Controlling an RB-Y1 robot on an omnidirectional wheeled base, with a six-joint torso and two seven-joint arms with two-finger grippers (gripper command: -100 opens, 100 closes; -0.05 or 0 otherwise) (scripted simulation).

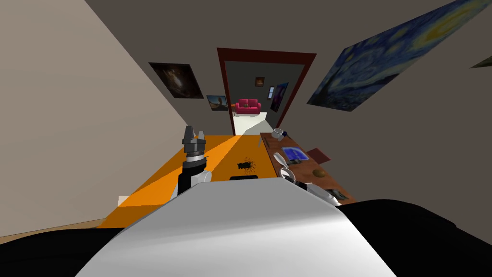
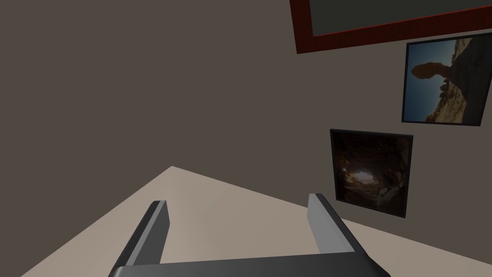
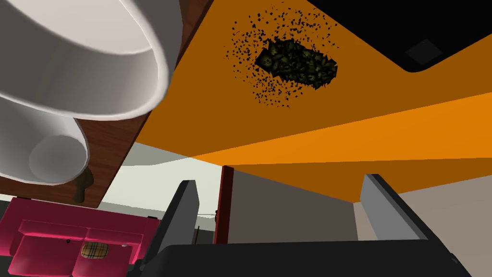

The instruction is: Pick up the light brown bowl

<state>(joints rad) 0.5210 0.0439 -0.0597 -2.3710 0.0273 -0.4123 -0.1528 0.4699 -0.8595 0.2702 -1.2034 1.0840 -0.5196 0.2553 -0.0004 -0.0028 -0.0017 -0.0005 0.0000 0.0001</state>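
looking down, head view: the light brown bowl [image 1: 319,172] sits on the brown wooden table [image 1: 329,182] at my right. it is small, round and plain brown, well apart from both grippers.
bowl's heading: round outline, so no long axis to read; too small to tell which way its mouth faces.
bowl's neighbours: a flat blue rectangle [image 1: 294,154] lies near it, and a white cup [image 1: 277,132] stands at the table's far end.
left arm, head view: the left gripper [image 1: 194,130] is raised over the orange floor [image 1: 158,182].
left wrist view: fingers [image 2: 156,226] spread apart, nothing between them.
right wrist view: the right gripper [image 3: 281,185] is spread wide and empty. two white vessels [image 3: 81,57] are close by the table's edge, and a dark speckled patch [image 3: 293,60] marks the orange floor.
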